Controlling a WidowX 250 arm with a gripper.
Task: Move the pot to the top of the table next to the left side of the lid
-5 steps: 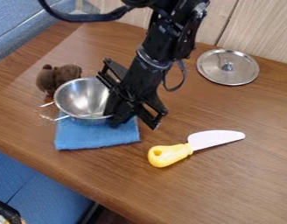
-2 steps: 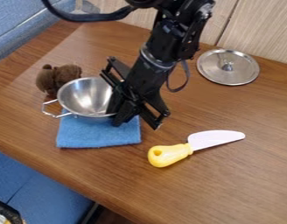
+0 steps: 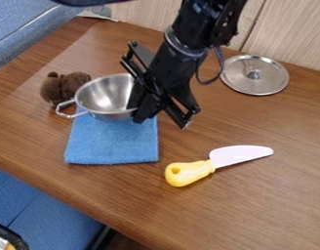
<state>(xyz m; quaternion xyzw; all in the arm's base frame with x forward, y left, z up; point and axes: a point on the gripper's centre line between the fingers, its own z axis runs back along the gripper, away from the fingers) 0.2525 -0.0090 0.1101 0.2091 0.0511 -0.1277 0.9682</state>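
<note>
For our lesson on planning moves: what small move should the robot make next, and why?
Probably carry the pot a little toward the table just left of the lid: the gripper has the pot's rim, and the pot is by the blue cloth, short of the lid.

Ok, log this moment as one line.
gripper: holding pot by rim | lid: flat on table | pot beside lid: not yet

The single view looks down at a slant from above the near side of the table, facing the wood-panelled wall at the far side. It sits close enough that the table runs out of view at right, its edge crossing slantwise from left to near middle.
</note>
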